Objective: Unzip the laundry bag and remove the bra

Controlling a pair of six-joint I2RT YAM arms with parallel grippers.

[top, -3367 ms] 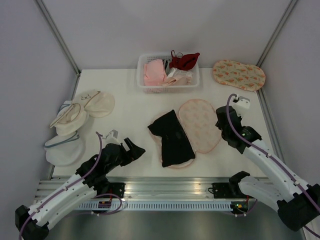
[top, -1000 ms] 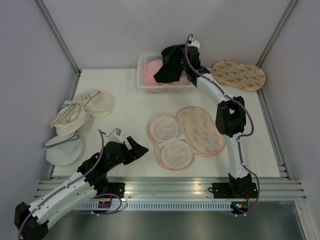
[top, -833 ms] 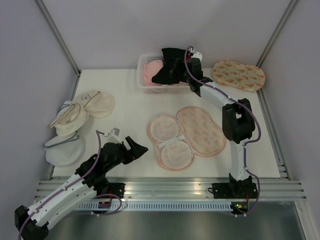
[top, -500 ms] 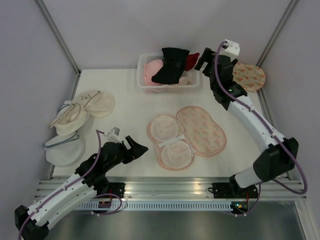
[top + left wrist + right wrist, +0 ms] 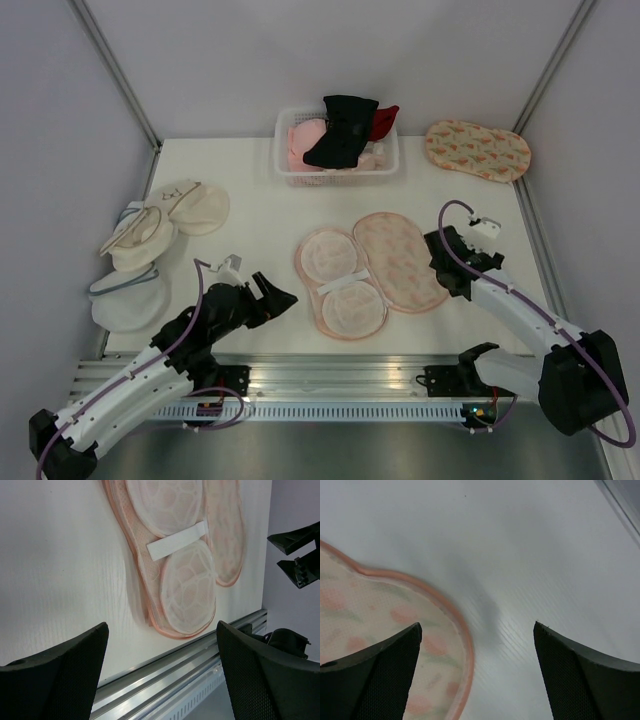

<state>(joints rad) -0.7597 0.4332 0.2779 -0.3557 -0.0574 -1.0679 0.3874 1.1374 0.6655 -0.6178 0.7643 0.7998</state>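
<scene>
The laundry bag (image 5: pixel 375 268) lies unzipped and spread flat on the table (image 5: pixel 250 215), between the two grippers. The left gripper (image 5: pixel 277 294) has its fingers wide apart and empty, with the bag's pale lined half just ahead of the tips. The right gripper (image 5: pixel 444 262) is likewise spread and empty, poised over the printed half's rim. Far beyond both pairs of fingers, the bra (image 5: pixel 340 130) drapes over the white basket (image 5: pixel 285 172), between a pink garment (image 5: pixel 303 140) and a dark red one (image 5: pixel 384 119). Cream pouches (image 5: pixel 160 228) lie left of the left fingers, and a second printed pouch (image 5: pixel 477 149) lies beyond the right.
</scene>
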